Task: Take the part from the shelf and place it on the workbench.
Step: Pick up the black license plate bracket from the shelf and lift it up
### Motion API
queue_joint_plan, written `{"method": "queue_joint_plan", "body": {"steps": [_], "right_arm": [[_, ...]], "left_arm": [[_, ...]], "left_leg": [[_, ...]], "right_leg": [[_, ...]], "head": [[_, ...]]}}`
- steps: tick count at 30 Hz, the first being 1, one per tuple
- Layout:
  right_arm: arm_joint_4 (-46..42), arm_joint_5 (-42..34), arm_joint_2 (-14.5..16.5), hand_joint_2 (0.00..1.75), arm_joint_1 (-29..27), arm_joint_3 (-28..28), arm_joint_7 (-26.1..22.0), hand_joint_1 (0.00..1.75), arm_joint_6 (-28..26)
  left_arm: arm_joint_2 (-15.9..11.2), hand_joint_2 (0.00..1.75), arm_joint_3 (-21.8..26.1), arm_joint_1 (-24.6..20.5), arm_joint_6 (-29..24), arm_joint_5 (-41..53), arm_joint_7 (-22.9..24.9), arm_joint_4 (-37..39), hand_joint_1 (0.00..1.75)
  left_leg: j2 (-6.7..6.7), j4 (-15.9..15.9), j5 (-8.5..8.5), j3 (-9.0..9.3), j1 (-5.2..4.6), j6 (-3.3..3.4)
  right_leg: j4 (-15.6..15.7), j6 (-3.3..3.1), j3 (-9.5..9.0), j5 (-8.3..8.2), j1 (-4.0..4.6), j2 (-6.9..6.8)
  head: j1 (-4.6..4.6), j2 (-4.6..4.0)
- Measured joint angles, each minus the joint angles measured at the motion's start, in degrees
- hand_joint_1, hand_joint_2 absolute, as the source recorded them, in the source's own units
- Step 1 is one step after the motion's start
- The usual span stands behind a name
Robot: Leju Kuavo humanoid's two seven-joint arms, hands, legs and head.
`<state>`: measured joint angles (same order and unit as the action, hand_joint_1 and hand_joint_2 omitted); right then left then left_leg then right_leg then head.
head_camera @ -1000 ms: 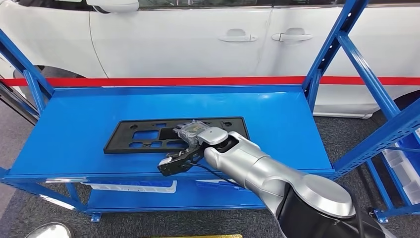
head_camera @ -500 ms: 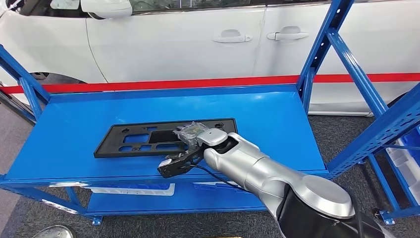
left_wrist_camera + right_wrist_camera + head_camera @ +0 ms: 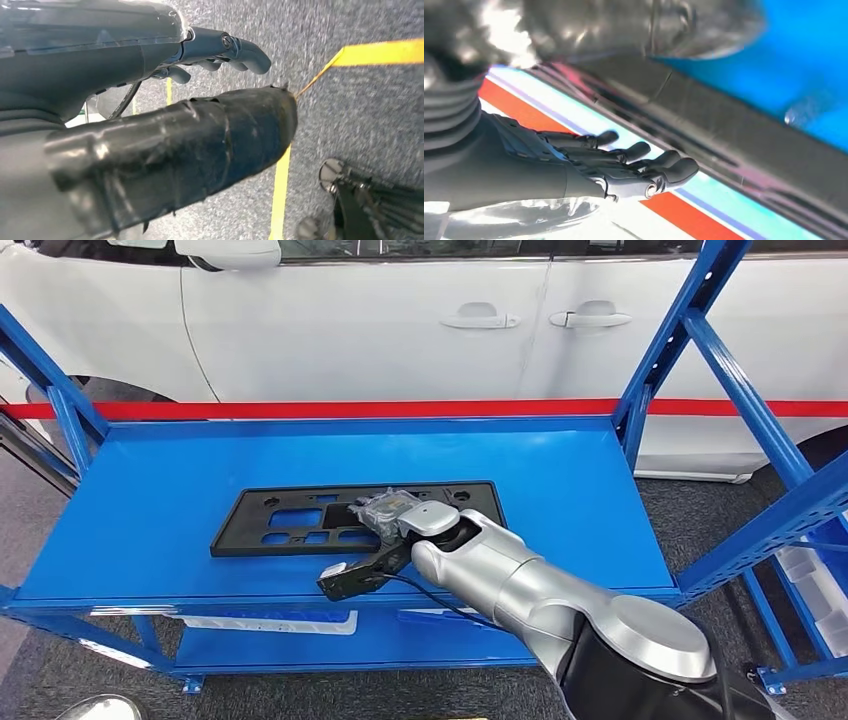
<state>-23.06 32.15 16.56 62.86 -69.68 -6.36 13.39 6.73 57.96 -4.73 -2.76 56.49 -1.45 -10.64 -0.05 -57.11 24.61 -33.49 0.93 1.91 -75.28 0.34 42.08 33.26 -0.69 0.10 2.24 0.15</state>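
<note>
**Over the blue shelf: right robot hand above the black part, grasp unclear**

On the upper deck of the blue shelf [image 3: 560, 480] lies the part [image 3: 300, 518], a flat black plastic panel with rectangular cut-outs, lying lengthwise toward the front edge. Its right-hand stretch is covered by the right robot hand [image 3: 390, 512], which sits over it under a clear wrap; the silver forearm and the wrist camera on its stalk hide the fingers from the head view, so whether they touch the panel cannot be told. From the right wrist view the same robot hand [image 3: 589, 165] shows dark fingers stretched out side by side, nearly straight, with nothing between them, yet the picture is blurred and the thick taped thumb lies across the top of it.

Left robot hand [image 3: 210, 50] hangs over grey carpet with yellow floor lines [image 3: 280, 195]; its fingers curl loosely inward with nothing in them, though the thick taped thumb blocks much of that view.

Behind the shelf stands a white car [image 3: 400, 320], its roof cut off by the frame, with a red stripe [image 3: 350, 408] running along the shelf's back edge.
</note>
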Motion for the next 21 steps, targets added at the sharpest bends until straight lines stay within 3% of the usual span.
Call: {"method": "queue_joint_plan", "body": {"steps": [1,2,4,6,9,21], "right_arm": [[0.01,0.00,-0.07,1.75,-0.07,0.00,-0.09,1.75,0.05],[0.01,0.00,-0.11,1.75,-0.08,0.00,-0.18,1.75,0.09],[-0.01,0.01,-0.12,1.75,-0.02,0.00,-0.36,1.75,0.14],[-0.02,0.04,-0.06,1.75,0.04,0.00,-0.57,1.75,0.11],[-0.04,0.08,0.01,1.75,0.11,0.00,-0.68,1.75,0.02],[-0.17,0.10,0.01,1.75,1.02,0.00,-0.78,1.75,-0.10]], "left_arm": [[-0.04,0.00,0.03,0.01,0.02,0.04,-0.05,0.00,0.00],[-0.08,0.00,0.06,0.00,0.04,0.08,-0.10,0.00,0.00],[-0.11,0.00,0.09,-0.02,0.10,0.15,-0.19,0.00,0.00],[-0.16,0.00,0.09,-0.06,0.18,0.23,-0.25,0.00,0.00],[-0.16,0.00,0.09,-0.09,0.24,0.25,-0.26,0.01,0.00],[-0.15,0.00,0.19,-0.11,0.27,0.26,-0.26,0.00,0.00]], "left_leg": [[-0.05,-0.13,0.07,0.02,0.01,0.02],[-0.10,-0.34,0.21,0.04,0.03,0.00],[-0.19,-1.14,0.73,-0.10,-0.06,-0.25],[-0.26,-1.89,1.21,-0.42,-0.30,-0.66],[-0.29,-1.98,1.27,-0.53,-0.29,-0.97],[-0.30,-1.51,1.07,-0.25,-0.23,-1.44]], "right_leg": [[0.23,0.24,-0.06,-0.89,-0.23,-0.02],[2.75,0.46,-1.26,-2.74,-0.50,-0.05],[10.67,0.86,-5.13,-6.19,-0.90,-0.08],[14.93,0.71,-7.11,-7.22,-0.92,0.01],[15.06,0.16,-7.06,-7.13,-0.63,0.11],[14.99,-0.14,-7.11,-7.02,-0.39,0.12]], "head": [[-0.01,0.00],[0.00,0.00],[-0.01,0.00],[0.03,-0.01],[0.05,-0.01],[0.05,0.01]]}}
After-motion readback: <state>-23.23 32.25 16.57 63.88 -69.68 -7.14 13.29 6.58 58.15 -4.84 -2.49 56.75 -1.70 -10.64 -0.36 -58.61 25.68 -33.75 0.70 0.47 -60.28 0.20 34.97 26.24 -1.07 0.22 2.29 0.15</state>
